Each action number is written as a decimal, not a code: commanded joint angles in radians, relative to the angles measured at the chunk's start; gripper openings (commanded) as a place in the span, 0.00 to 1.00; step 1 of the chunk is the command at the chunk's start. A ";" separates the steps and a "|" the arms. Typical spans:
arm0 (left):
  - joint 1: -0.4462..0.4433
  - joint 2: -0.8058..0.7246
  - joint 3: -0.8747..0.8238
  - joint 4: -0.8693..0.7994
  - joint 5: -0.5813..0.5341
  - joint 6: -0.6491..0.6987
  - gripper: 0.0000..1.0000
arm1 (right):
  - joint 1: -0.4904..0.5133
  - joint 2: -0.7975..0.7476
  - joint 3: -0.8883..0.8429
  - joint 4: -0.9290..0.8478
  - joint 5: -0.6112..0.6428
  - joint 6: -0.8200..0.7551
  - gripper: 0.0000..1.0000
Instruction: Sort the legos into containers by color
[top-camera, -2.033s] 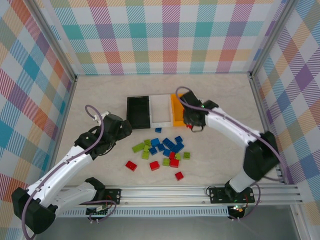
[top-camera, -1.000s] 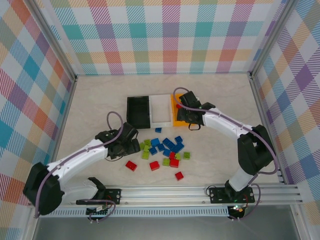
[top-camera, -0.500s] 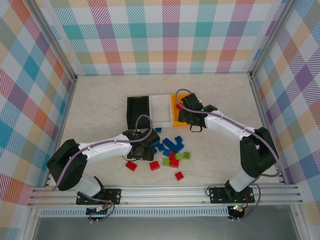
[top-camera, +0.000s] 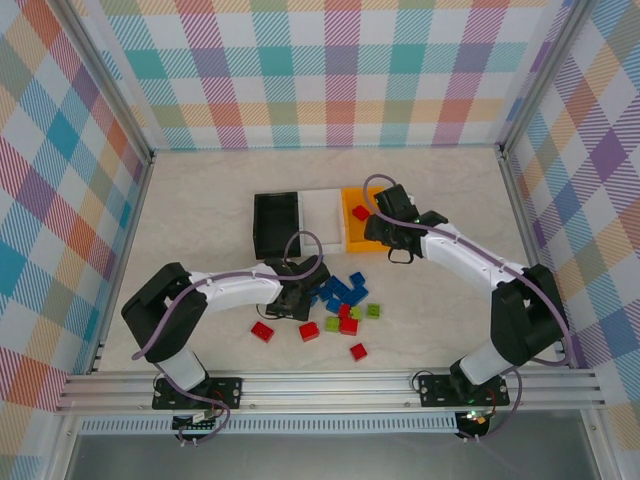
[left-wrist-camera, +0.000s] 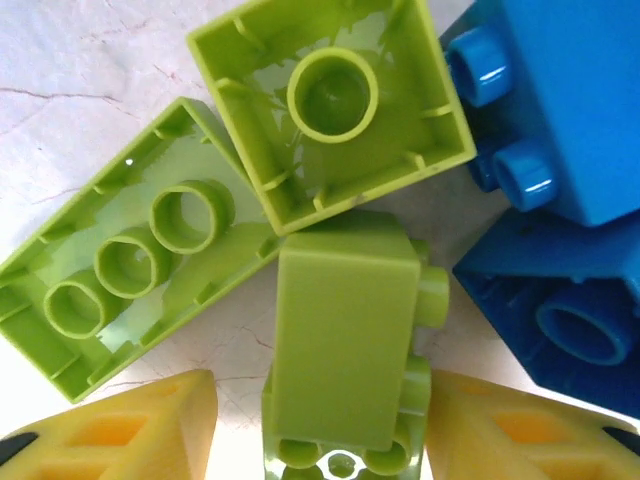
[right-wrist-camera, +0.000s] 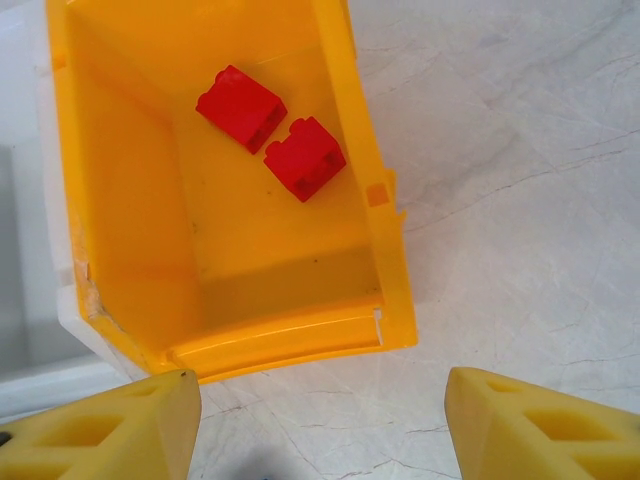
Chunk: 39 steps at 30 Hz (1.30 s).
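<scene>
Desk (top-camera: 200, 200) being viewed whole from high above its near edge. Lime bricks (left-wrist-camera: 345, 330) being framed very close, straight down, by left wrist. Orange-yellow bin (right-wrist-camera: 130, 200) being looked into from close above by right wrist; also being caught in top view.

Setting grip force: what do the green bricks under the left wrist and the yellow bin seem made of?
The green bricks: hard moulded plastic, glossy; highlights, thin ribbed walls, hollow tubes underneath. The yellow bin: probably rigid plastic too, duller sheen, moulded rim.

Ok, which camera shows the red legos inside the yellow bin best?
Right wrist: it looks into the orange-yellow bin, both red legos clear on its floor. Top external gives a small red patch in it.
</scene>
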<state>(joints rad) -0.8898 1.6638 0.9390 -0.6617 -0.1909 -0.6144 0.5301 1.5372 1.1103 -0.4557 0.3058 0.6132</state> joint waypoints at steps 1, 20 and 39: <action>-0.006 0.027 -0.002 0.005 -0.027 0.008 0.47 | -0.004 -0.025 -0.007 0.010 0.001 0.011 0.66; 0.236 -0.209 0.222 -0.074 -0.126 0.056 0.29 | -0.004 -0.042 -0.043 0.014 -0.034 0.031 0.66; 0.450 0.433 0.861 -0.146 -0.163 0.154 0.47 | 0.013 -0.108 -0.130 -0.025 -0.208 -0.005 0.69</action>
<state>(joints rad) -0.4458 2.0804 1.7412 -0.7483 -0.3351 -0.4862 0.5312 1.4666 1.0046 -0.4652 0.1692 0.6239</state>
